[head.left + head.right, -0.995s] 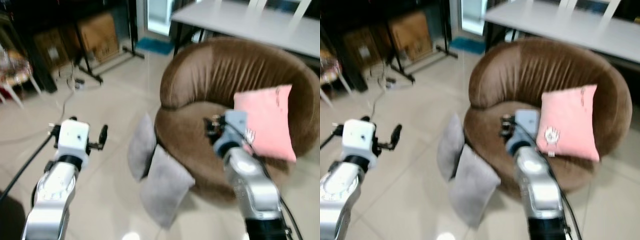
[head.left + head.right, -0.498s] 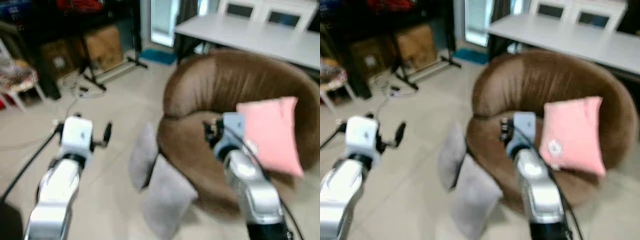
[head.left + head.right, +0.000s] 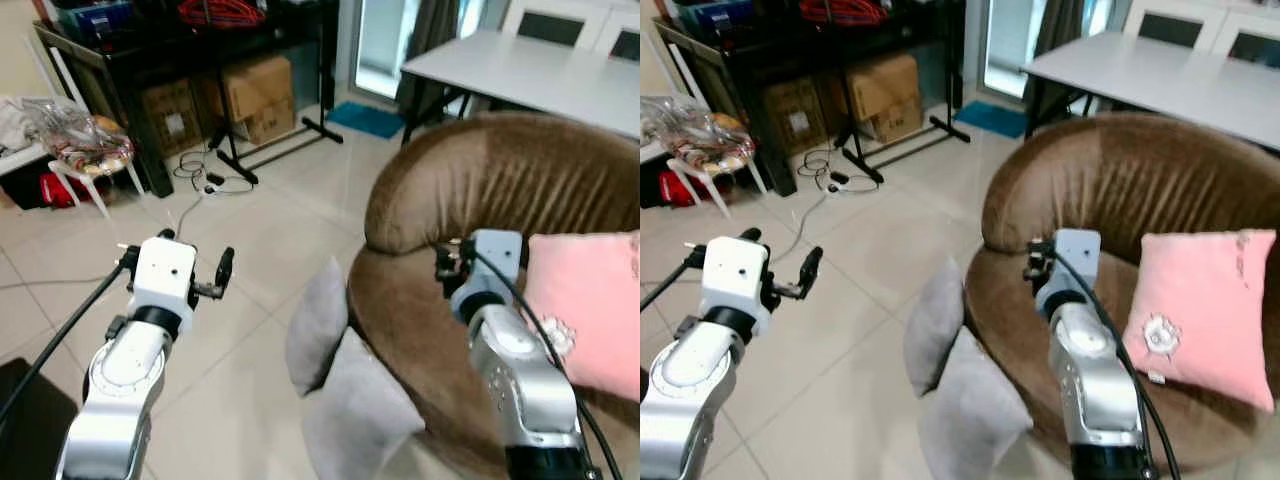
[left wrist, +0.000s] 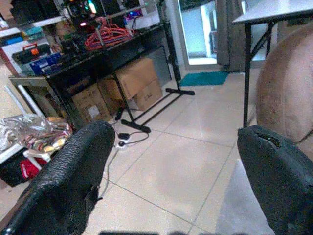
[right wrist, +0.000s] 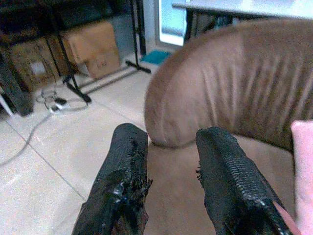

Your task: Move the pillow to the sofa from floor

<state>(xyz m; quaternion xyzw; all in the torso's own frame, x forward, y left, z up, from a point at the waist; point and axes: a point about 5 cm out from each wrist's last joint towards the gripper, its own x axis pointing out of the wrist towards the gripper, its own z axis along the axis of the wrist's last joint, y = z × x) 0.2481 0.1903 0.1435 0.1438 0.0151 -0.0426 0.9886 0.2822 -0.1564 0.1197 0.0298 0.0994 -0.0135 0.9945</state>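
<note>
Pale floor tiles (image 3: 250, 240) run from my feet out to a dark shelving rack (image 3: 190, 50) stacked with cardboard boxes (image 3: 255, 95) at the far left, and a white counter (image 3: 520, 70) stands behind the round brown sofa (image 3: 1120, 200) on my right. Two grey pillows lean against the sofa's near-left edge on the floor: a near grey pillow (image 3: 355, 415) low in front of me and a far grey pillow (image 3: 318, 325) standing on edge just behind it, the two touching. A pink pillow (image 3: 1200, 310) already sits on the sofa seat against the right side. My left end effector (image 3: 175, 265) hangs over bare tile well to the left of the grey pair, its fingers (image 4: 73, 176) spread wide and empty. My right end effector (image 3: 1040, 262) is raised over the near-left rim of the seat, fingers (image 5: 120, 186) parted a little with nothing between them. Both pillows lie between my arms and below them, the far one upright with its long axis running away from me. I judge the left arm has the clearer reach, though the right may be slightly nearer; depth is hard to gauge here.
</note>
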